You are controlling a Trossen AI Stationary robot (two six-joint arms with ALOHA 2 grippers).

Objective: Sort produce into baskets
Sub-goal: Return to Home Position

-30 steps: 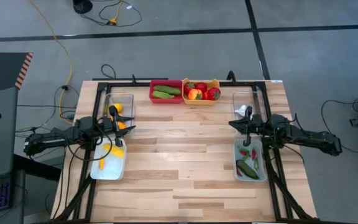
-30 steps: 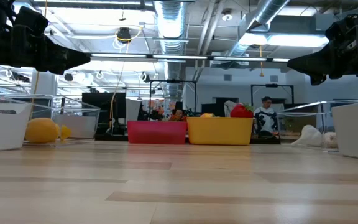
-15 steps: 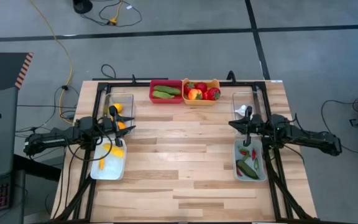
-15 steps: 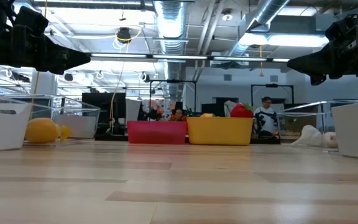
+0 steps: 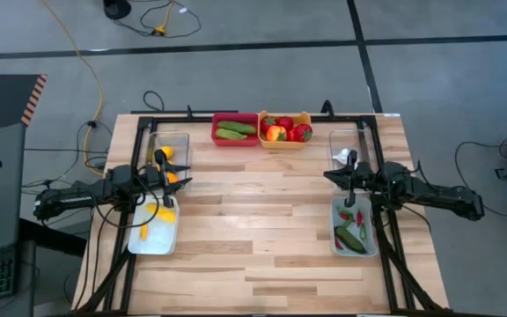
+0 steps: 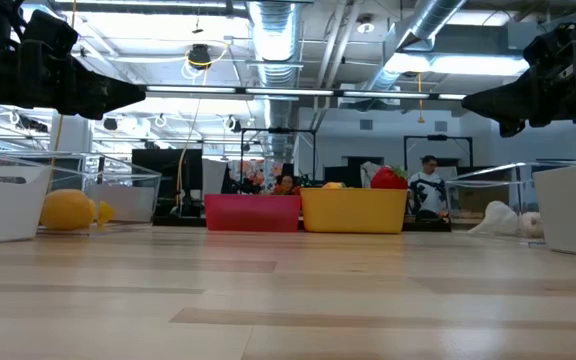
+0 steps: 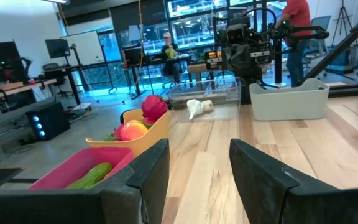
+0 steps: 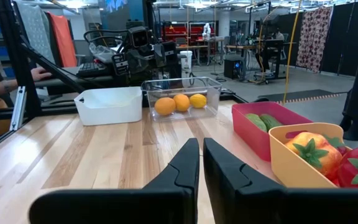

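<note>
We read the table (image 5: pixel 253 238) from above as a clock face, with the far edge at 12. The left arm reaches in from 9 o'clock. The left gripper (image 5: pixel 181 176) hangs in the air over the near end of a clear tub (image 5: pixel 171 137) at 10 o'clock. Its fingers (image 7: pixel 146 180) stand well apart — released, with nothing between them. That tub holds round orange and yellow fruit (image 8: pixel 180 102). Just nearer, at 8 o'clock, a white tray (image 5: pixel 139 245) carries yellow pieces (image 5: pixel 158 214).

At 12 o'clock, against the far edge, two small bins sit close side by side. The red bin (image 5: pixel 235 142) on the left holds green cucumbers (image 5: pixel 234 130). The orange bin (image 5: pixel 285 145) on the right holds red tomatoes and peppers (image 5: pixel 283 130).

At 2 o'clock we find a second clear tub (image 5: pixel 347 134) with white garlic (image 5: pixel 343 158) in it. At 4 o'clock a grey tray (image 5: pixel 334 231) holds small red chilies (image 5: pixel 346 214) and green pieces (image 5: pixel 350 239). The right arm comes in from 3 o'clock, and the right gripper (image 5: pixel 331 174) hovers over the gap between that tub and tray. Its fingers (image 8: pixel 185 168) are drawn almost together — clenched on nothing, with only a thin slit between them. In the low view we see both arms riding high above the tabletop.
</note>
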